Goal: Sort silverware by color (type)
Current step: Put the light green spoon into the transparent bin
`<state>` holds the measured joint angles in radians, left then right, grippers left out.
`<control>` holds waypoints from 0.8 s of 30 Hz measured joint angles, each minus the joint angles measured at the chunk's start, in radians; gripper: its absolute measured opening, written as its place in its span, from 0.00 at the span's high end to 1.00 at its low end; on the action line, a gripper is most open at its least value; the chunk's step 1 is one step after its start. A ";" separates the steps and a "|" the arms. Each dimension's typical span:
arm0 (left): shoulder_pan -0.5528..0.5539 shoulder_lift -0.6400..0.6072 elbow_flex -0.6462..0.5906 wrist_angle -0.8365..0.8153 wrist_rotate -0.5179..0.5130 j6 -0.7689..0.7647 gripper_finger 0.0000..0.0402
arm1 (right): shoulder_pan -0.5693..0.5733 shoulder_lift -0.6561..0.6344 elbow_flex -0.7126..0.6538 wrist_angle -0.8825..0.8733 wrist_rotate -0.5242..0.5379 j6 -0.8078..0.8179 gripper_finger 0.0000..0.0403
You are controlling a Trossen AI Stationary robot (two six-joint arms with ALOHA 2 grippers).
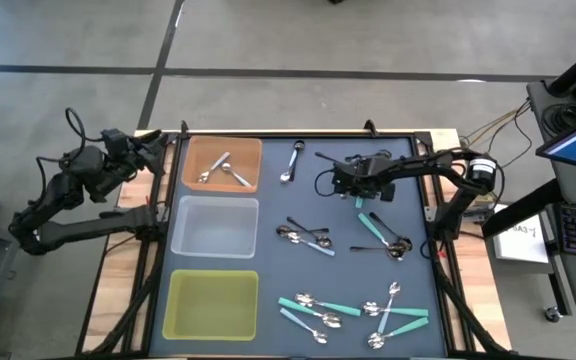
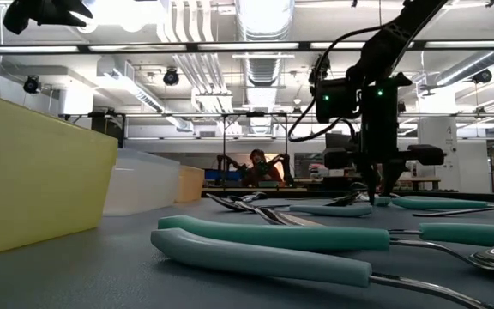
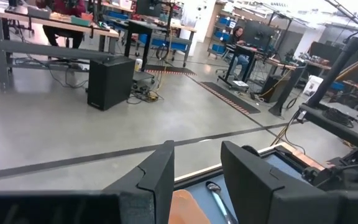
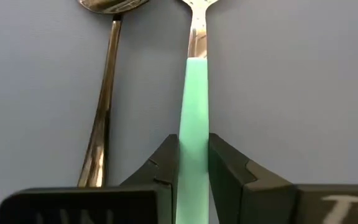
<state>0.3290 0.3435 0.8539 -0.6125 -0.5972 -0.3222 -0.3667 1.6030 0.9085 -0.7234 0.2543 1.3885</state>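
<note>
Both right gripper jaws clamp a teal-handled spoon on the mat.

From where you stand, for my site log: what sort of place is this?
Likely an industrial robotics lab or workshop: open concrete floor, rows of workbenches with a person seated at one, and exposed ducts and strip lights overhead.

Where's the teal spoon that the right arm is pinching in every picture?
High view: teal spoon right of centre, under the right end effector.
Low view: probably right of middle, below it.
Left wrist view: not in it.
Right wrist view: centre, between its fingers.
Shared landmark: that end effector.
</note>
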 joint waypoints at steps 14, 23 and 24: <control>0.000 0.008 0.000 0.004 0.065 -0.087 0.71 | 0.119 -0.258 0.000 0.237 0.095 -0.182 0.88; 0.000 0.052 -0.005 0.039 0.145 -0.180 0.71 | 0.300 -0.222 0.002 1.055 0.043 -0.631 0.88; 0.000 0.056 -0.005 0.044 0.145 -0.189 0.71 | 0.316 -0.207 0.003 1.105 0.032 -0.662 0.88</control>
<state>0.3290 0.3992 0.8490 -0.5687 -0.4522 -0.5116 -0.0504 1.3962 0.9117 0.3812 0.2860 0.7260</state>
